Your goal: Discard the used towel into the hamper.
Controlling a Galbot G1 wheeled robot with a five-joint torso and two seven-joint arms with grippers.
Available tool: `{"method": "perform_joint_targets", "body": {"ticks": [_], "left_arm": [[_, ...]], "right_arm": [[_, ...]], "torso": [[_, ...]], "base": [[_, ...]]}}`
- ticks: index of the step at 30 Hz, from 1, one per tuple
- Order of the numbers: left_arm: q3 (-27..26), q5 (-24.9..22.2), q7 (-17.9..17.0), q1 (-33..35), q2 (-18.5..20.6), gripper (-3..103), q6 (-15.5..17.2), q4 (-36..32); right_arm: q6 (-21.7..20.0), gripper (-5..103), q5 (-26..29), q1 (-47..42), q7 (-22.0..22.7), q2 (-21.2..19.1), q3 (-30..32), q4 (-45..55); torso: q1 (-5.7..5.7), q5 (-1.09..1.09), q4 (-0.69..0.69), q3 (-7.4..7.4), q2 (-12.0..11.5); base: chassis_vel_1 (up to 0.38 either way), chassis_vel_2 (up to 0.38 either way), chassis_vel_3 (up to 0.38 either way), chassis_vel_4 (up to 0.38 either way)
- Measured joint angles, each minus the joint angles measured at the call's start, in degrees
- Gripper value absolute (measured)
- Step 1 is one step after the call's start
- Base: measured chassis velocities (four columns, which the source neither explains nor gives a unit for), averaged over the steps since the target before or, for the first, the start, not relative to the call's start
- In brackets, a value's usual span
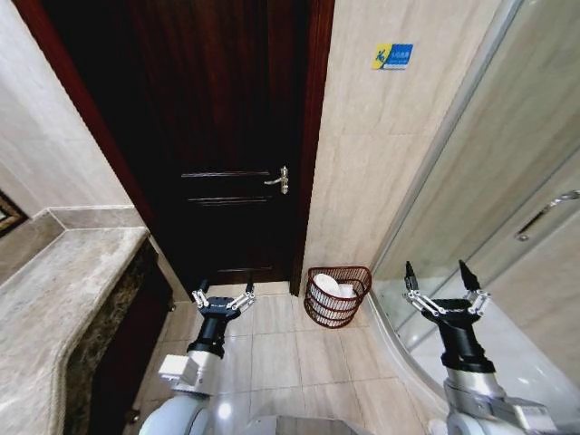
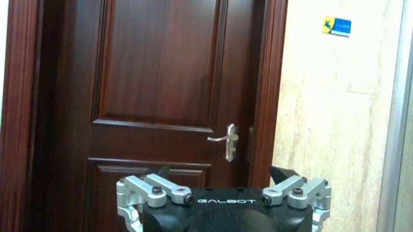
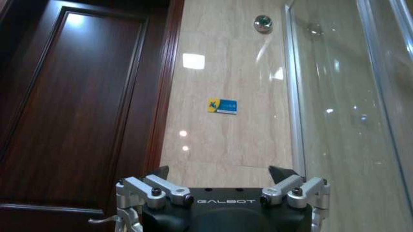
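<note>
Beside the dark reddish-brown door (image 1: 227, 136), the red-brown banded wicker hamper (image 1: 337, 299) holds a white towel (image 1: 328, 286) against beige veined wall tiles (image 1: 381, 163).

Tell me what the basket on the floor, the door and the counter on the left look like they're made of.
The hamper looks like open-weave wicker, dark reddish-brown, with visible gaps between horizontal bands. The door appears to be dark wood or wood veneer with a glossy finish: raised panels, faint grain, reflections. Its handle looks like polished metal. The counter seems to be polished stone, probably marble or granite, mottled grey-beige on top.
</note>
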Motion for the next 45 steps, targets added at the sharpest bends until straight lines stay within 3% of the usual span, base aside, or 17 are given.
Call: {"method": "perform_joint_targets", "body": {"ticks": [16,45], "left_arm": [[0.0,0.0,0.0,0.0,0.0,100,0.0,0.0],[0.0,0.0,0.0,0.0,0.0,100,0.0,0.0]], "right_arm": [[-1.1,100,0.1,1.2,-0.5,0.0,-0.2,-0.5],[1.6,100,1.5,1.3,-3.7,0.0,-0.1,-1.4]], "torso": [[-0.02,0.00,0.00,-0.01,0.0],[-0.02,-0.01,-0.01,-0.01,0.0]], "base": [[-0.024,-0.014,0.026,0.013],[-0.009,-0.009,0.009,0.007]]}}
